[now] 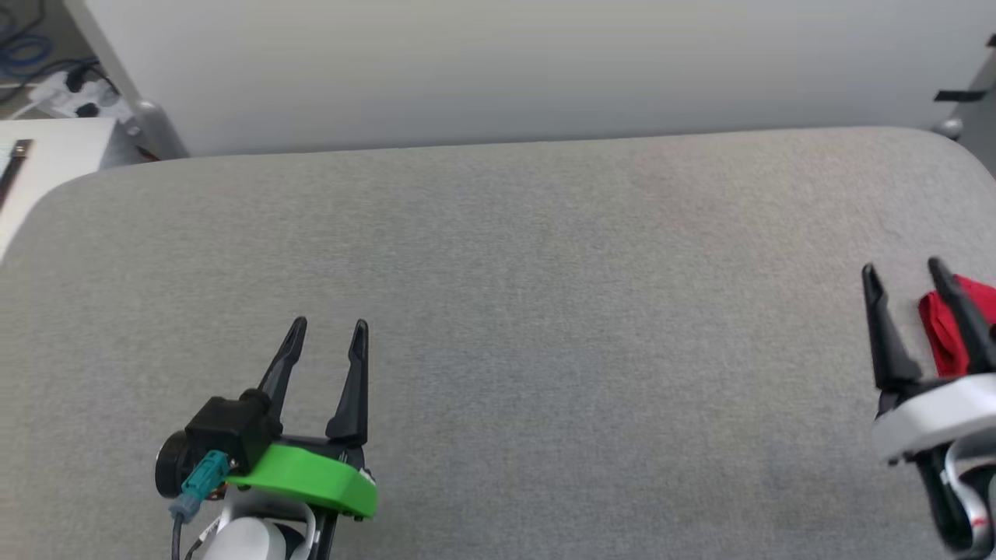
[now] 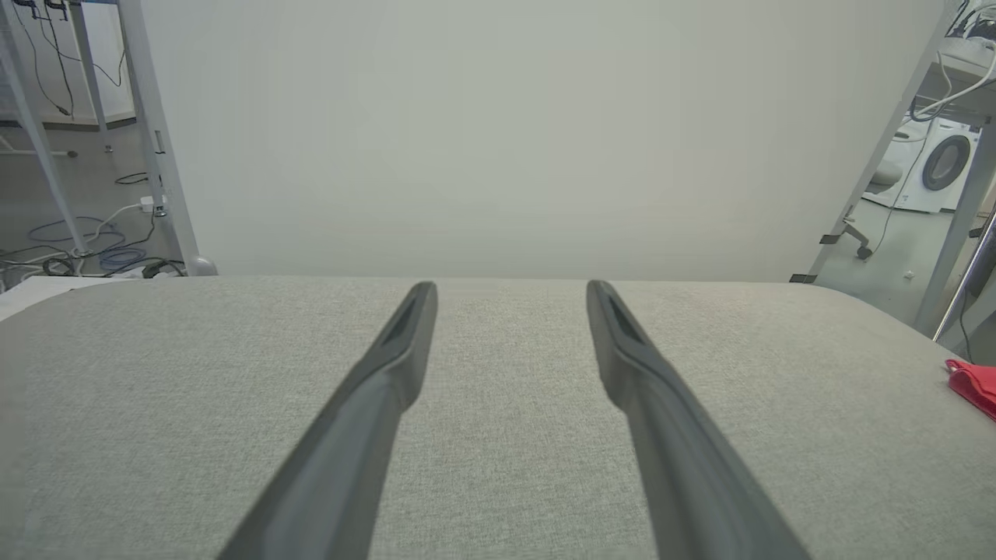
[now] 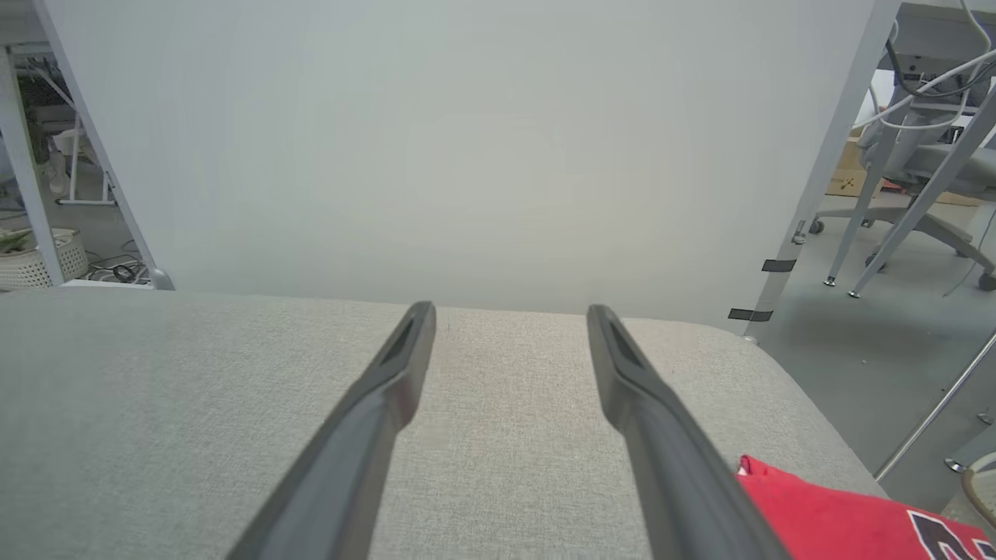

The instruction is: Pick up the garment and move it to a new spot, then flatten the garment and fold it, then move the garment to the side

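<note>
The garment (image 1: 945, 327) is a red shirt lying at the right edge of the grey padded table (image 1: 513, 295), mostly cut off by the head view's border. In the right wrist view the garment (image 3: 832, 517) shows red cloth with black white-outlined lettering at the lower right. A red corner of the garment (image 2: 973, 383) shows at the far right of the left wrist view. My right gripper (image 1: 903, 272) stands open just left of the garment, its right finger overlapping the red cloth. My left gripper (image 1: 329, 325) hovers open over bare table at the lower left, holding nothing.
A pale backdrop panel (image 1: 506, 70) rises behind the table's far edge. Cables and a power strip (image 1: 74, 89) lie on the floor at the back left. Metal frame legs and an office chair (image 3: 918, 179) stand beyond the table's right end.
</note>
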